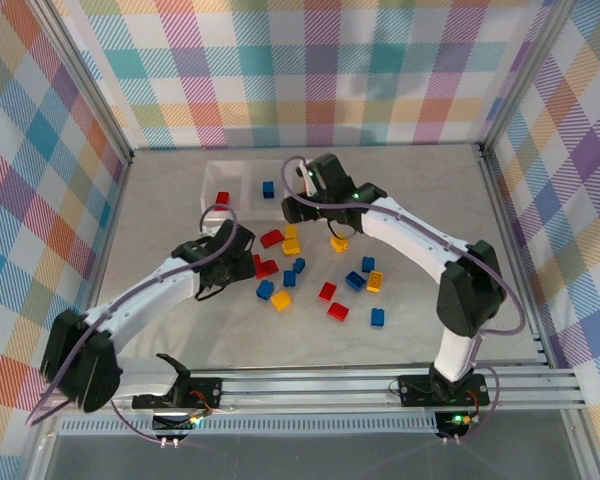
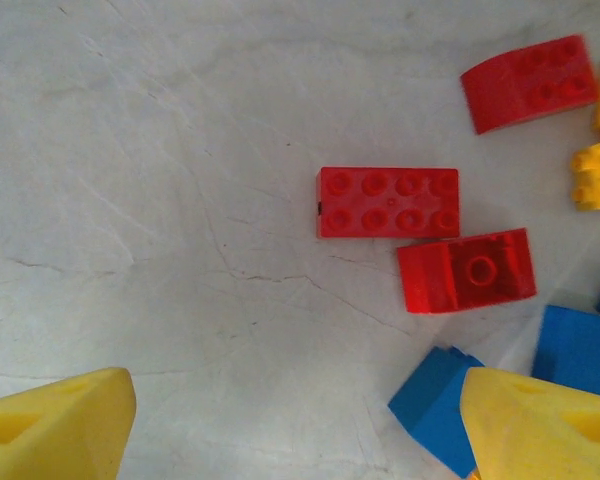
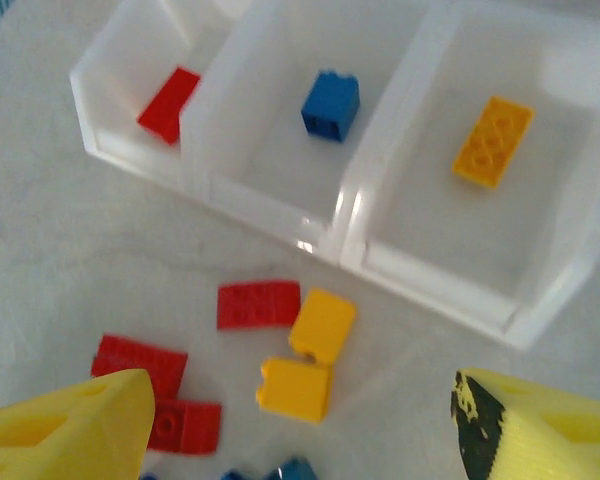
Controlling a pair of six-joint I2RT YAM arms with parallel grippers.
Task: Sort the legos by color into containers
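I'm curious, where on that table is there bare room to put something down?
Bare tabletop lies right of the tray, beyond the right arm; another patch lies left of the left arm, by the side wall; a strip runs between the loose legos and the front rail. The middle, in front of the tray, is crowded with them.

Glossy red, blue and yellow-orange bricks [image 1: 327, 291] on a pale grey table [image 1: 160, 200] with faint marble veining. A whitish clear tray [image 3: 350, 215] with one red brick [image 3: 168, 104], one blue brick [image 3: 330, 104] and one orange-yellow brick [image 3: 492, 141]. Walls [image 1: 310, 70] in pastel rainbow plaid. White arms [image 1: 150, 300] with black joints. The left claw [image 2: 298, 400] and right claw [image 3: 302, 400] have bright yellow fingers [image 2: 60, 425].
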